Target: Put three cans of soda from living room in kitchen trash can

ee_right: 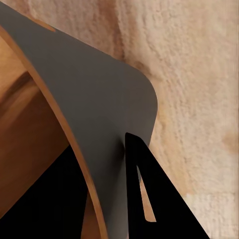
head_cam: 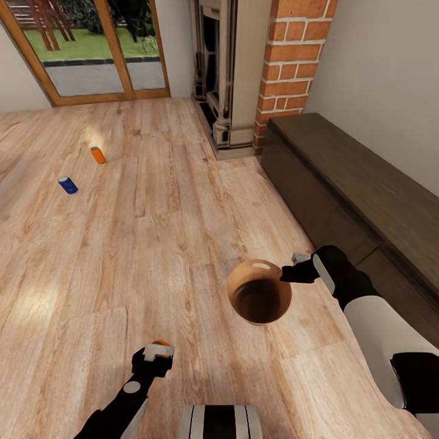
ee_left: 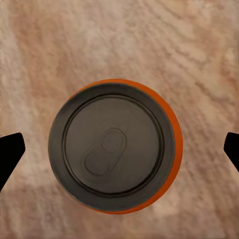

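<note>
The left gripper [head_cam: 160, 350] hangs low at the near left over the plank floor [head_cam: 183, 201], its two fingers spread wide in the left wrist view with an upright orange soda can [ee_left: 115, 146] centred between them; bare floor shows on both sides of the can, so neither finger touches it. In the head view only an orange sliver of that can [head_cam: 161, 342] peeks out at the gripper's far edge. The right gripper [head_cam: 291, 272] is closed on the right rim of the tan trash can [head_cam: 260, 291], holding it off the floor with its mouth tipped toward the camera; the right wrist view shows a dark finger [ee_right: 149, 199] pressed against the bin's wall [ee_right: 99, 124]. Far left, a second orange can [head_cam: 97, 155] and a blue can [head_cam: 67, 185] stand well apart from both arms, with open floor between. A long dark bench [head_cam: 353, 177] lines the right wall, and a brick column [head_cam: 291, 61], fireplace [head_cam: 219, 79] and glass doors [head_cam: 91, 49] close the far side.
</note>
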